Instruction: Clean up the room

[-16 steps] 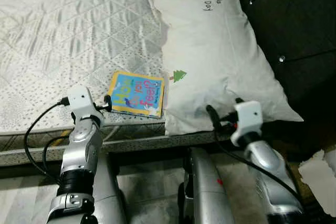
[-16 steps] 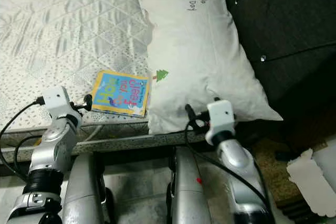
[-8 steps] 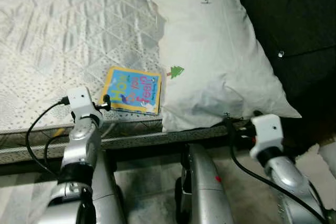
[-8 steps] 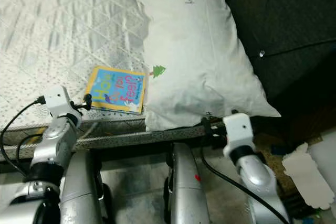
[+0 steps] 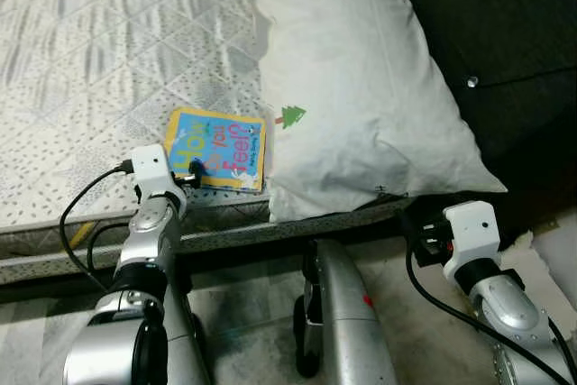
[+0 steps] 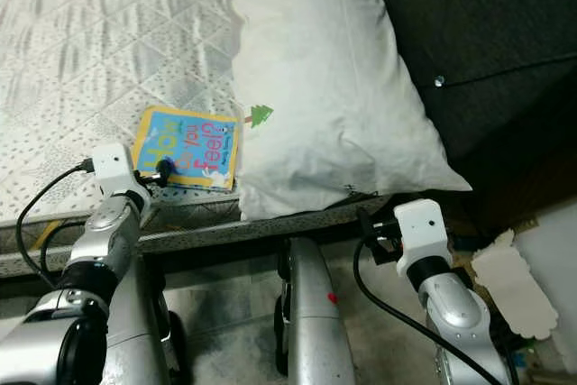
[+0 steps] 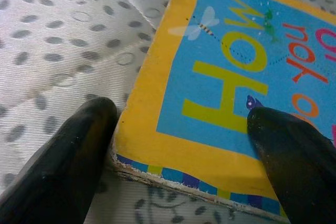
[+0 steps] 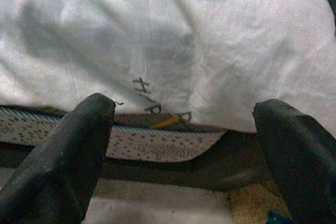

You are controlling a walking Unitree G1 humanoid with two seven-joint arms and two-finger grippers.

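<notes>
While the right claw [image 5: 416, 233] has dropped off the pillow [image 5: 361, 87], spread wide, the left claw [image 7: 178, 145] straddles the book's [image 5: 218, 148] corner, open. Book lies on the bed [image 5: 99, 60], ungrasped.

Left arm lowered and extended forward, left gripper [image 7: 178, 145] fingers spread wide. Right arm bent higher and farther back, right gripper [image 8: 184, 145] fingers also spread.

Book [image 5: 219, 149] on mattress [image 5: 99, 69], left of pillow [image 5: 361, 87]
</notes>
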